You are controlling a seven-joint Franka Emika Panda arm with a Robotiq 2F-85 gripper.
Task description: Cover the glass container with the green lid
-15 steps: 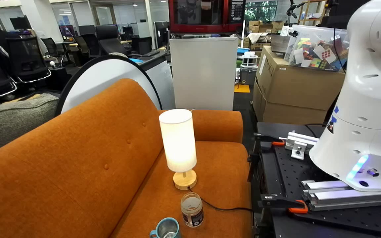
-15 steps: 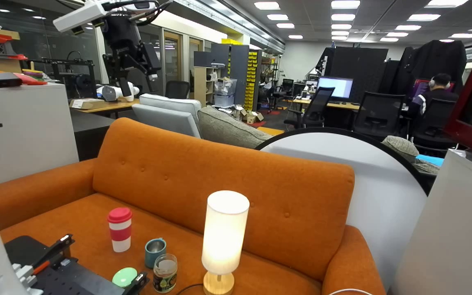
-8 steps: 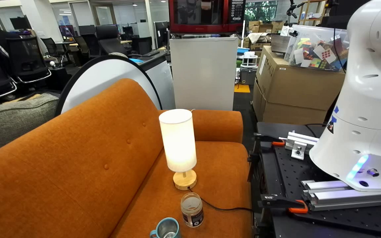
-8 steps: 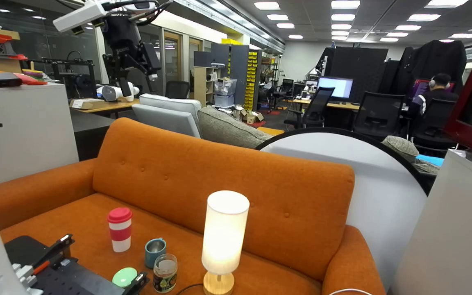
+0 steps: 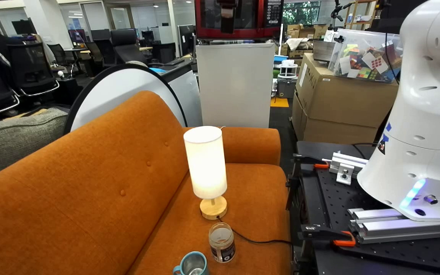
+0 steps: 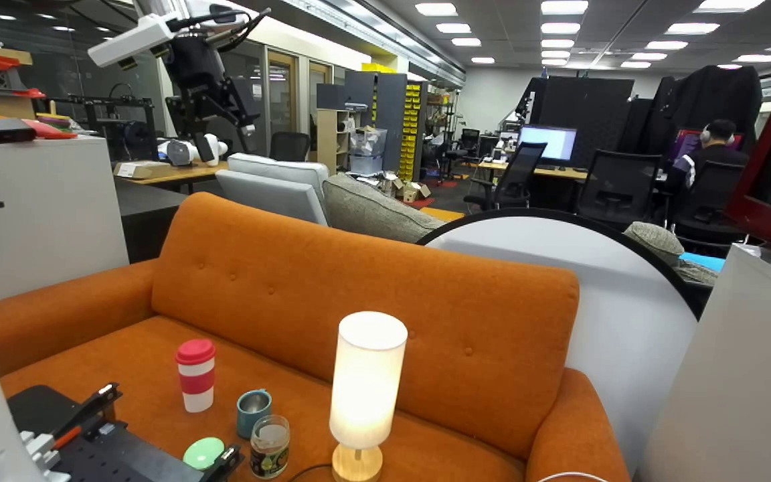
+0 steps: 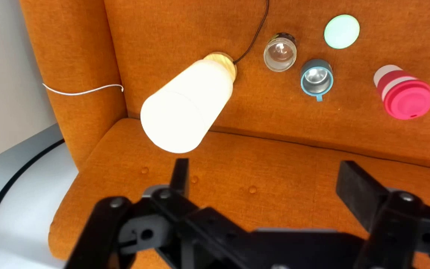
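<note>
It's an orange bench (image 6: 305,407) with a lit white lamp (image 6: 367,388) standing closest to one end edge. The tool (image 7: 264,173) hangs up high, jaws spread well apart. Then a red-and-white tumbler (image 6: 196,381), way farther from that edge. The glass container (image 6: 270,455) sits uncovered, just beside the teal mug (image 6: 252,420). The green lid (image 6: 203,453) lies nearer the front edge.

Glass container (image 7: 280,53): clear, round, dark-labelled; upright, mouth uncovered; set lower than the gripper (image 7: 265,177), well apart from it. Green lid (image 7: 342,31): round, lying flat, also lower than the gripper, separate from the container.
</note>
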